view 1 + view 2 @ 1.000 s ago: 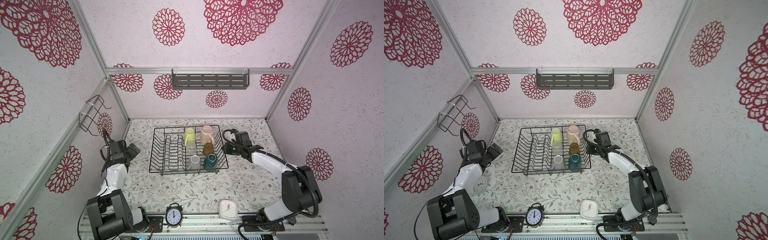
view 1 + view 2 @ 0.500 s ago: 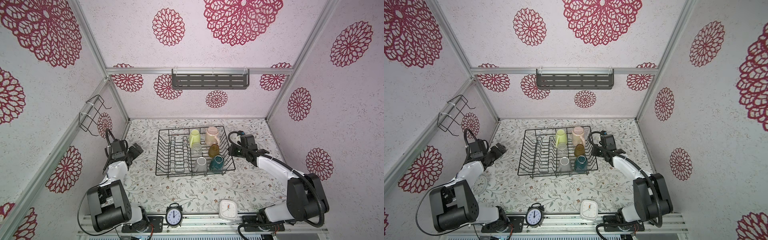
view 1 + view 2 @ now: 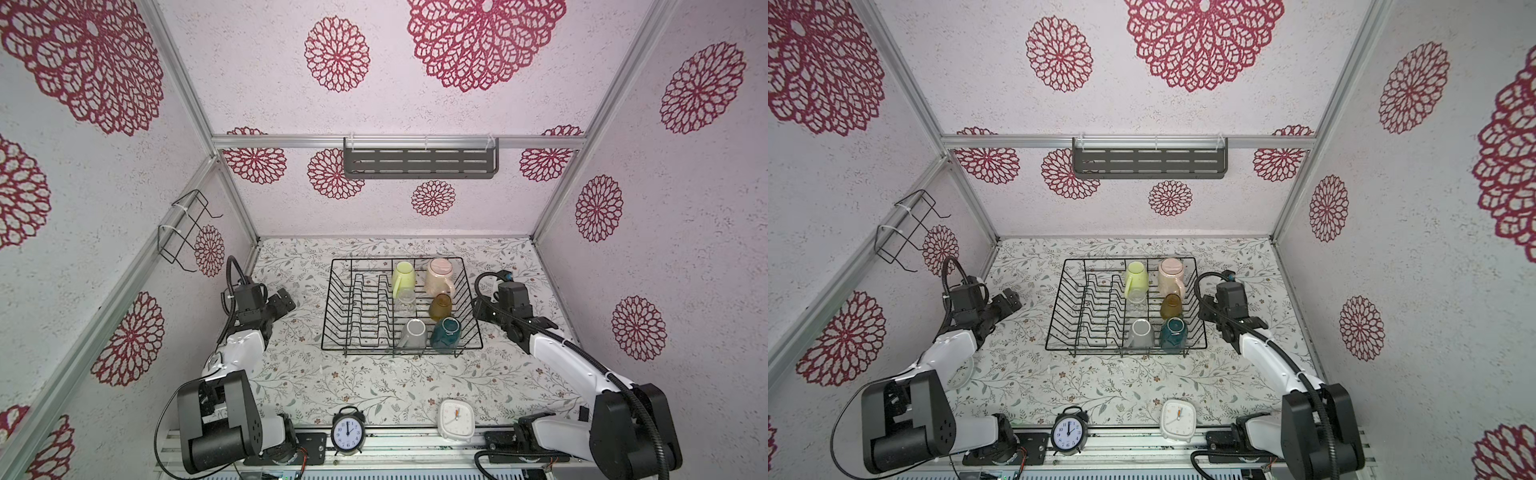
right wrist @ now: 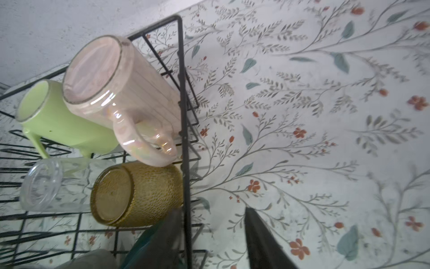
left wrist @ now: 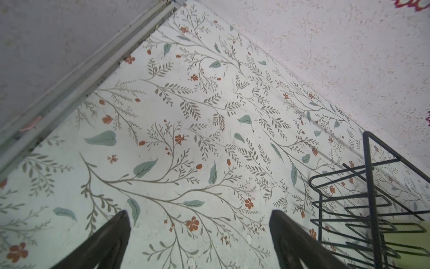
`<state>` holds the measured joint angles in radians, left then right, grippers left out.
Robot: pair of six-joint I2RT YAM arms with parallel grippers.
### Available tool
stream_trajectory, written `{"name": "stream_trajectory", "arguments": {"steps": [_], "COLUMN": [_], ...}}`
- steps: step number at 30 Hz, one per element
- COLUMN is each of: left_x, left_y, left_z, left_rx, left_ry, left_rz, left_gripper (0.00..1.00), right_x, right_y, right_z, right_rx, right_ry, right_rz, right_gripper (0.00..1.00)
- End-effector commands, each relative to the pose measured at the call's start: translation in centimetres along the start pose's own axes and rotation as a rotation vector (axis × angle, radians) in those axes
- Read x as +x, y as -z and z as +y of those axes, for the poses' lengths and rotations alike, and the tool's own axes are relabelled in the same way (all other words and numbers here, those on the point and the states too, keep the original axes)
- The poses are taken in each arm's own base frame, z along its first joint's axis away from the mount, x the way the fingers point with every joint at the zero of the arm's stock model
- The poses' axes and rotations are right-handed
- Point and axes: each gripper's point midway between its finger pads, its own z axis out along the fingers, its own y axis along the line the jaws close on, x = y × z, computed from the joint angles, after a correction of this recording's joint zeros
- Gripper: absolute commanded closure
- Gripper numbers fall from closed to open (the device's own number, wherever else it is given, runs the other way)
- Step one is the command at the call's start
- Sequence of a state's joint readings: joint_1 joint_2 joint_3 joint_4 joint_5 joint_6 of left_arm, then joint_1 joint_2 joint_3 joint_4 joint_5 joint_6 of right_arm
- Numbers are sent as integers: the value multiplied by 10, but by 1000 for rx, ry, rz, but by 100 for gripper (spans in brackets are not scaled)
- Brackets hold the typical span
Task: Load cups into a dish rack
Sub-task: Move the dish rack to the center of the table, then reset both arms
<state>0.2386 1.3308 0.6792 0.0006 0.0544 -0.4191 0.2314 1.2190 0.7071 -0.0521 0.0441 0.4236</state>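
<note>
The black wire dish rack (image 3: 365,350) (image 3: 1088,348) stands mid-table. In its right half lie the cups: yellow-green (image 3: 403,274), pink (image 3: 438,276), clear glass (image 3: 405,300), amber (image 3: 440,306), grey (image 3: 412,333) and teal (image 3: 446,332). My right gripper (image 3: 478,309) (image 4: 212,209) is open at the rack's right rim (image 4: 183,116), one finger inside beside the amber tumbler (image 4: 139,193), the other outside. Pink mug (image 4: 121,93) and yellow-green mug (image 4: 58,125) lie beyond. My left gripper (image 3: 286,301) (image 5: 200,212) hangs open and empty over the table, left of the rack (image 5: 372,209).
A black alarm clock (image 3: 348,430) and a white square clock (image 3: 456,417) stand at the table's front edge. A small wire holder (image 3: 187,228) hangs on the left wall, a dark slotted shelf (image 3: 419,162) on the back wall. Walls close in on three sides.
The rack with its cups has slid to the right along with my right gripper, whose jaws have now opened off the rim. The left gripper stays open near the left wall.
</note>
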Motion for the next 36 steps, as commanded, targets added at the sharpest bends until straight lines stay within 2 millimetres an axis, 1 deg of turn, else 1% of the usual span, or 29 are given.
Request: {"name": "stream_trajectory", "arguments": {"steps": [1,2,4,7,8,9,10,11,12,13,14,15,16,18,20,22,23,25,26,27,28,29,30,31,32,34,35,36], "left_x": [-8,-4,0,1,1,1,1,-4,-7,-9,-11,-13,-14,-16,-17,-13,-11,-2,0,1,-3,-4,-2,-2,-3,-5,-4,-2], "left_y": [4,4,4,3,2,2,1,1,1,0,-1,-2,-2,-1,5,11,8,-2,-5,-8,-7,-7,-10,-13,-15,-16,-17,-17], "left_z": [0,1,1,4,4,3,-1,-3,-4,-1,-1,-3,-7,-15,-25,-35,-36,-37,-35,-34,-33,-32,-30,-31,-30,-31,-31,-31], "left_rx": [-38,-48,-50,-59,-58,-52,-30,-21,-24,-46,-47,-40,-23,4,42,87,91,94,83,75,63,56,55,73,87,114,115,120], "left_ry": [-111,-123,-132,-129,-133,-161,-196,-224,-222,-225,-227,-238,-256,-284,-320,-371,-378,-395,-396,-400,-396,-389,-389,-387,-382,-371,-373,-372], "left_rz": [-83,-91,-110,-142,-155,-170,-196,-243,-252,-252,-267,-279,-289,-325,-386,-460,-467,-447,-452,-463,-495,-487,-455,-430,-421,-428,-415,-406], "left_gripper": [3,3,3,3,3,3,3,3,3,3,3,3,3,3,3,3,3,3,3,3,3,3,3,3,3,3,3,3], "right_x": [-35,-39,-44,-47,-46,-46,-42,-44,-46,-46,-46,-44,-41,-37,-32,-30,-26,-25,-25,-25,-23,-18,-21,-16,-21,-19,-21,-19], "right_y": [14,16,19,17,16,17,18,23,25,24,23,20,16,11,6,4,0,-6,-4,-4,-4,-6,-3,-7,-12,-15,-13,-14], "right_z": [-14,-22,-38,-52,-56,-62,-63,-64,-62,-57,-55,-51,-51,-56,-58,-63,-70,-81,-89,-94,-98,-104,-106,-105,-102,-101,-101,-102], "right_rx": [89,129,203,251,266,281,277,273,267,249,242,226,221,231,243,265,290,315,339,333,309,304,306,293,265,252,252,256], "right_ry": [-1,-2,-9,21,46,63,122,148,203,265,292,336,346,328,387,398,382,345,308,283,264,244,240,239,254,259,261,253], "right_rz": [-167,-196,-245,-319,-365,-414,-469,-512,-524,-543,-552,-538,-518,-524,-536,-570,-563,-567,-575,-574,-583,-589,-619,-568,-576,-549,-570,-545], "right_gripper": [34,31,28,26,22,21,19,14,13,7,6,2,1,1,1,1,1,1,1,1,1,1,1,1,1,1,1,1]}}
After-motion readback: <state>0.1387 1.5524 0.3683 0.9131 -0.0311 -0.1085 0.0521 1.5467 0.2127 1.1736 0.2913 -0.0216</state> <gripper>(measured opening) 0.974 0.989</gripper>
